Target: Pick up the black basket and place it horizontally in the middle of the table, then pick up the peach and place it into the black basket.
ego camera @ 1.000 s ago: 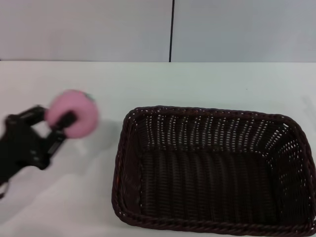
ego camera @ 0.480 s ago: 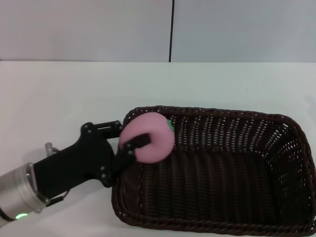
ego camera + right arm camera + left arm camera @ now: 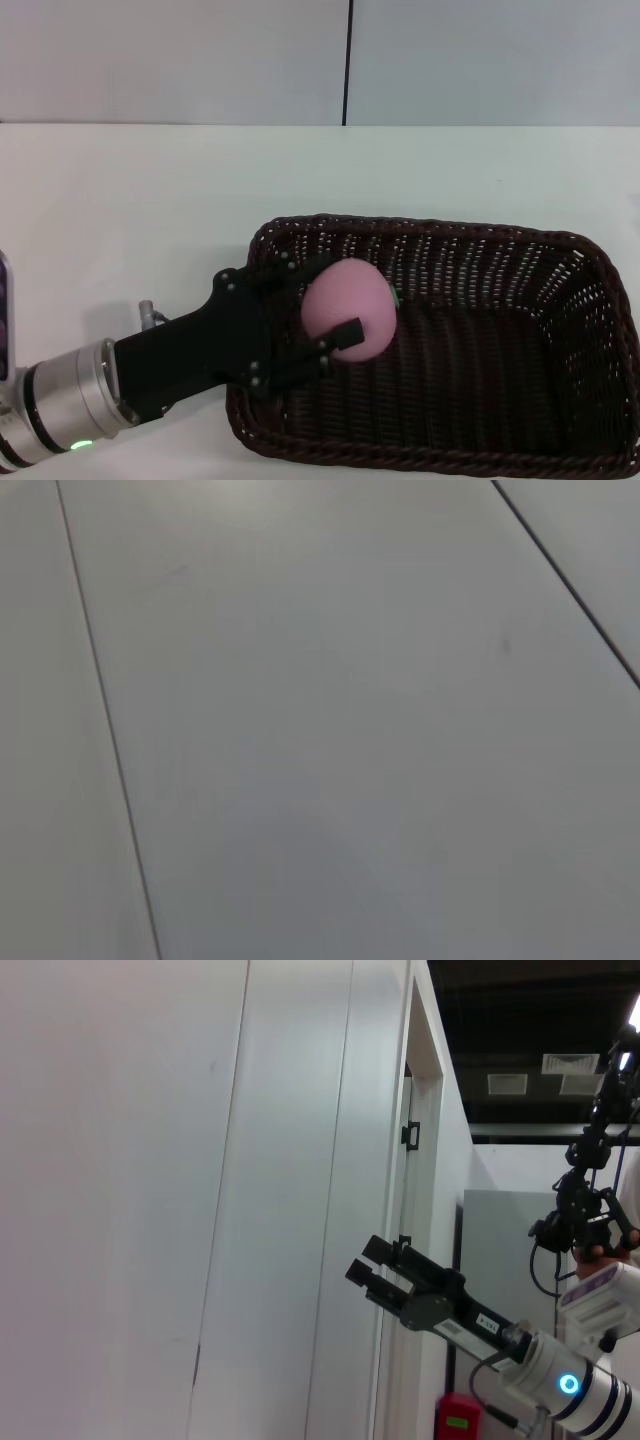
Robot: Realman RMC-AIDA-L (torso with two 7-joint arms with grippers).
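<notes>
White table [image 3: 120, 190], pale wall behind. Left gripper [image 3: 330, 310] is letting go of the peach [image 3: 347, 308] over the left end of the black basket [image 3: 560, 440], w/ its body above the rim. Risk: arm nudging the rim, shifting the basket; or too high a release, so the peach bounces. Right arm not seen.

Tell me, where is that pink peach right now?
In the head view, the peach is being released by the left gripper over the left end of the black basket.

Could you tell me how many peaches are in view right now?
1. The peach is being released by the left gripper over the left part of the black basket; none elsewhere visible.
</notes>
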